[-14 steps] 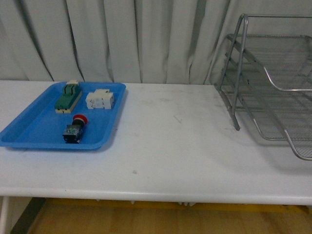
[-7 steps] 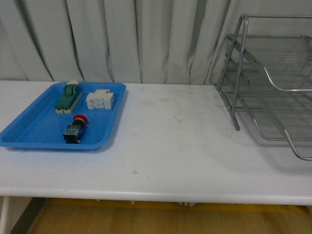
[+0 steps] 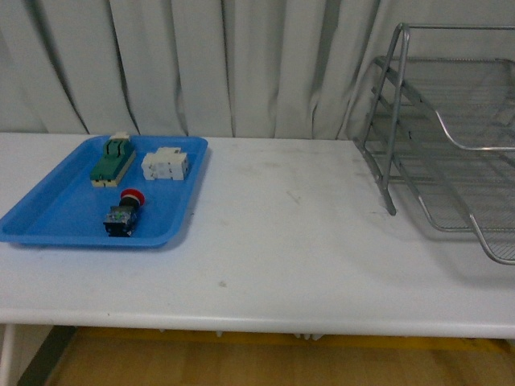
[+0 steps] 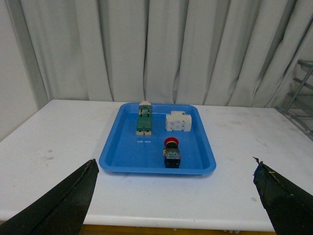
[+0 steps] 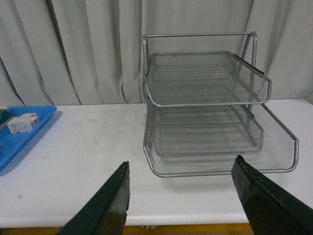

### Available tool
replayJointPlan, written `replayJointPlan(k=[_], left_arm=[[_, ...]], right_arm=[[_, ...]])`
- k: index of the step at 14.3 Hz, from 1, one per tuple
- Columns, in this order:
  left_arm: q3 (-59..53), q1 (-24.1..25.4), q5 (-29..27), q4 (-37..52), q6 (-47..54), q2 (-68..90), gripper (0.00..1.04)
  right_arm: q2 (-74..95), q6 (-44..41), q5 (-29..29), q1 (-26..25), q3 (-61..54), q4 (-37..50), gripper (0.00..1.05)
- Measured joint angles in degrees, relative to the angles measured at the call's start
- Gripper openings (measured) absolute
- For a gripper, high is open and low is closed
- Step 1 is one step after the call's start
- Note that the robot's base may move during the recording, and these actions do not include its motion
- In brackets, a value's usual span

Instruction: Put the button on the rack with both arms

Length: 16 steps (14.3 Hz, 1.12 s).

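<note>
The button (image 3: pixel 125 212) (image 4: pixel 171 152) lies on its side in the blue tray (image 3: pixel 48 211) (image 4: pixel 127 156), red cap toward the curtain, black body toward me. The silver wire rack (image 3: pixel 451 137) (image 5: pixel 210 112) stands at the table's right end. Neither arm shows in the front view. My left gripper (image 4: pixel 175 169) hangs open before the table's near edge, facing the tray, well short of the button. My right gripper (image 5: pixel 182 164) is open too, facing the rack's bottom tier, with nothing between its fingers.
In the tray behind the button lie a green-topped beige block (image 3: pixel 112 159) (image 4: pixel 144 122) and a white terminal block (image 3: pixel 165 165) (image 4: pixel 177 121). Bare white tabletop (image 3: pixel 290 233) spans between tray and rack. A grey curtain (image 3: pixel 225 64) closes off the back.
</note>
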Motion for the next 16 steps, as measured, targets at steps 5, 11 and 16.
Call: replayJointPlan(k=[5, 11, 16], left_arm=[[2.7, -1.9, -5.0, -8.6, -3.0, 2.3, 0.98], [25.3, 7.7, -0.2, 15.1, -12.1, 50.4, 0.98], [51.4, 6.1, -1.3, 12.4, -5.5, 92.6, 0.98]], right_arm=[[0.0, 0.0, 0.0, 0.0, 0.0, 0.0, 0.98], [0.0, 0.0, 0.0, 0.0, 0.0, 0.0, 0.98], [0.0, 0.0, 0.0, 0.0, 0.0, 0.0, 0.98]])
